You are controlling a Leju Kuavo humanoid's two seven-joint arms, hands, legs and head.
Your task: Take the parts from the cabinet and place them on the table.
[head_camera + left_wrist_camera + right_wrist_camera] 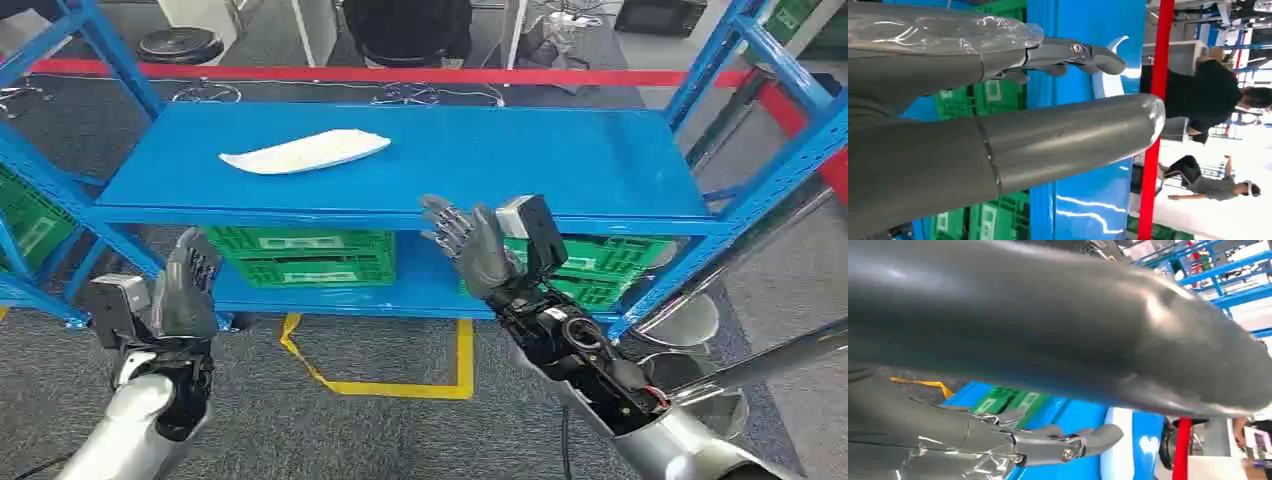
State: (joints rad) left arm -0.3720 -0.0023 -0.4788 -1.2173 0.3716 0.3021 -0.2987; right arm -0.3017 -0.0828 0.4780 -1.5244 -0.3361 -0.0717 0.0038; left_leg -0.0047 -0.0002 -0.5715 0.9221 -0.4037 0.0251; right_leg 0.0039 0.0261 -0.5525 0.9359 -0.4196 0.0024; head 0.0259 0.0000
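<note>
A long white curved part [305,151] lies on the top shelf of the blue cabinet [500,150], left of its middle; its pale edge [1105,82] appears in the left wrist view and as a white strip [1120,440] in the right wrist view. My right hand [465,240] is raised in front of the shelf's front edge, right of the part, fingers spread, holding nothing. My left hand [188,285] is lower, at the cabinet's left front, fingers straight and empty. Its thumb [1068,137] and fingers [1073,52] extend toward the shelf.
Green crates [300,257] [600,265] sit on the lower shelf. Blue uprights [760,150] frame the cabinet. Yellow tape [400,385] marks the grey floor. A red barrier line [400,74] runs behind, and people [1208,95] stand beyond it.
</note>
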